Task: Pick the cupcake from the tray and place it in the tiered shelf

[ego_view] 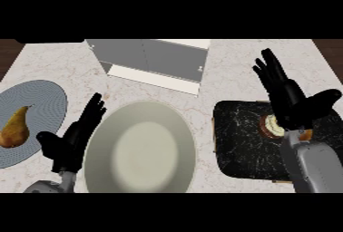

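The cupcake, brown with a pale top, sits on the black marbled tray at the right; part of it is hidden behind my right hand. My right hand hovers over the tray's far right part, fingers straight and pointing away, thumb spread to the right, holding nothing. The grey and white tiered shelf stands at the back centre of the counter. My left hand rests open at the lower left, fingers up, beside the bowl.
A large pale bowl fills the middle of the counter between my hands. At the far left lies a grey-blue plate with a pear on it. The marble counter top ends at brown edges left and right.
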You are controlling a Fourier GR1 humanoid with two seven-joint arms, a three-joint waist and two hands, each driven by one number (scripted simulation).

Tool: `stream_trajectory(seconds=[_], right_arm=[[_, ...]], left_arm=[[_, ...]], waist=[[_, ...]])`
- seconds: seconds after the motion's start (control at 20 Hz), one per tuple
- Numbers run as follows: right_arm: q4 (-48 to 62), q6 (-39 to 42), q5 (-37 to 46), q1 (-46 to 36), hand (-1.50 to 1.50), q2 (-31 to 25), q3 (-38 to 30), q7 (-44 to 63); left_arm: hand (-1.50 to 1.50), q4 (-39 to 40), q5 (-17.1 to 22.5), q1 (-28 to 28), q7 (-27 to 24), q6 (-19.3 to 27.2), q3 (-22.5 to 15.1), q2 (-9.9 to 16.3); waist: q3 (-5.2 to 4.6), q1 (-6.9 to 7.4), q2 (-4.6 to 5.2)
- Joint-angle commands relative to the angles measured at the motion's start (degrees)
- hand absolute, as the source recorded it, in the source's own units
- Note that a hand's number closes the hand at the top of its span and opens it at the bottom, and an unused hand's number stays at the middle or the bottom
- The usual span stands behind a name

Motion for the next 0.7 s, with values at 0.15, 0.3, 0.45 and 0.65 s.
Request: stream_trajectory(seconds=[0.15,0.3,0.45,0.65], right_arm=[[2.20,13.55,-9.65,1.67,1.50,-17.51,-16.99,-6.97],[7.30,11.74,7.99,7.50,1.50,-29.73,-13.57,-3.44],[23.22,19.17,-5.34,6.96,1.50,-28.10,-22.23,-7.98],[34.51,30.99,-6.02,5.63,-1.50,-31.14,-22.82,-21.85]], left_arm=[[0.00,4.96,2.24,4.09,3.11,-0.94,3.74,2.22],[0.00,7.11,2.90,5.01,5.26,0.64,4.24,1.69],[0.00,8.95,4.97,3.29,6.95,-2.22,5.12,1.91],[0.00,10.87,6.15,1.44,9.65,-4.98,6.66,3.77]], waist=[[0.61,0.98,1.73],[-0.14,-0.18,3.87],[0.66,2.03,2.43],[0.68,2.70,2.16]])
